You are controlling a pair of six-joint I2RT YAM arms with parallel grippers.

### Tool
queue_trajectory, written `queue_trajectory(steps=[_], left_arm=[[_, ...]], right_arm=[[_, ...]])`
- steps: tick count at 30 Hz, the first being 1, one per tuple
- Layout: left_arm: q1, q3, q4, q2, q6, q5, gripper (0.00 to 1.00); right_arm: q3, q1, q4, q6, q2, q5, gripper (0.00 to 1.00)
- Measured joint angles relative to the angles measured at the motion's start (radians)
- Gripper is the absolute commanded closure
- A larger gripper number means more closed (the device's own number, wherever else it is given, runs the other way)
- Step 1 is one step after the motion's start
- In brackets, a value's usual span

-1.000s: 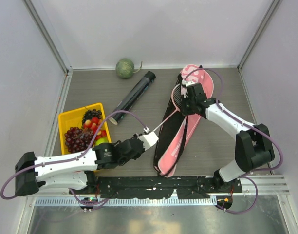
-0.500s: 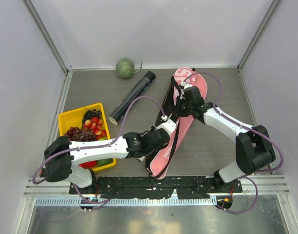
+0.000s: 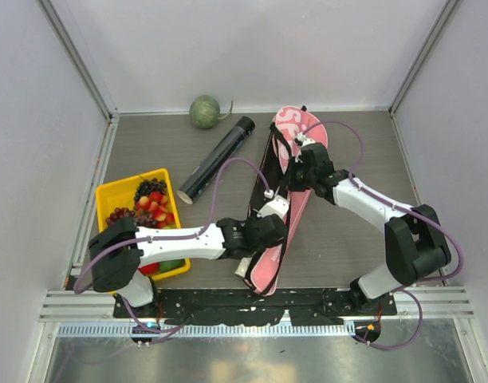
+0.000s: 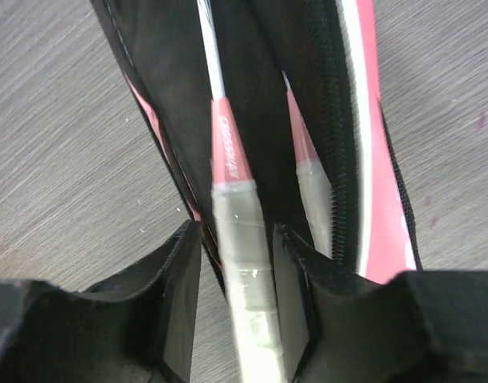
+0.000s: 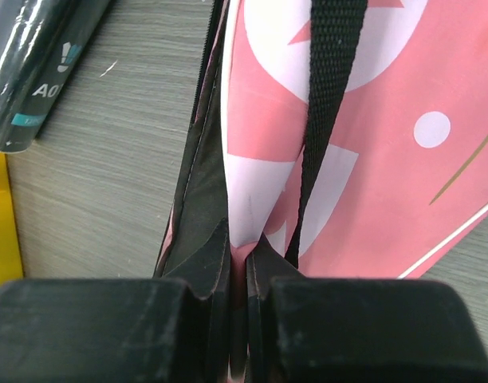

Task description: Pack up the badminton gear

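L gripper (image 4: 238,267) open around racket (image 4: 228,152) in bag (image 3: 293,209) mouth; R gripper (image 5: 240,267) pinches bag edge.
Near: L gripper's fingers stand open around the racket's white grip, shaft running into the open black-lined bag, just beside 2nd racket (image 4: 310,179) lying inside. Mid: R gripper closed tight on bag's pink edge by the strap (image 5: 324,120). Far L on surface (image 3: 352,239): tray (image 3: 107,196), black tube (image 3: 218,158), melon (image 3: 203,111) behind.

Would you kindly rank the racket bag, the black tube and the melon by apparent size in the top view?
1. racket bag, clearly the largest
2. black tube, long but thin
3. melon, the smallest
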Motion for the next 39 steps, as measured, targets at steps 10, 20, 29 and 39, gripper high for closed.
queue_trajectory(steps=[10,20,29,39], left_arm=[[0.076,-0.005,-0.037,-0.347,-0.046,0.124,0.63],[0.09,-0.339,0.004,-0.426,-0.154,0.349,0.83],[0.023,-0.352,0.153,-0.224,-0.221,0.434,0.87],[-0.019,-0.305,0.222,-0.22,-0.254,0.404,0.85]], right_arm=[[0.0,0.01,0.011,0.01,0.0,-0.055,0.94],[-0.001,0.008,0.038,0.094,0.0,-0.057,0.95],[-0.001,0.006,0.064,0.152,0.0,-0.057,0.94],[-0.033,0.006,0.116,0.188,0.0,-0.06,0.95]])
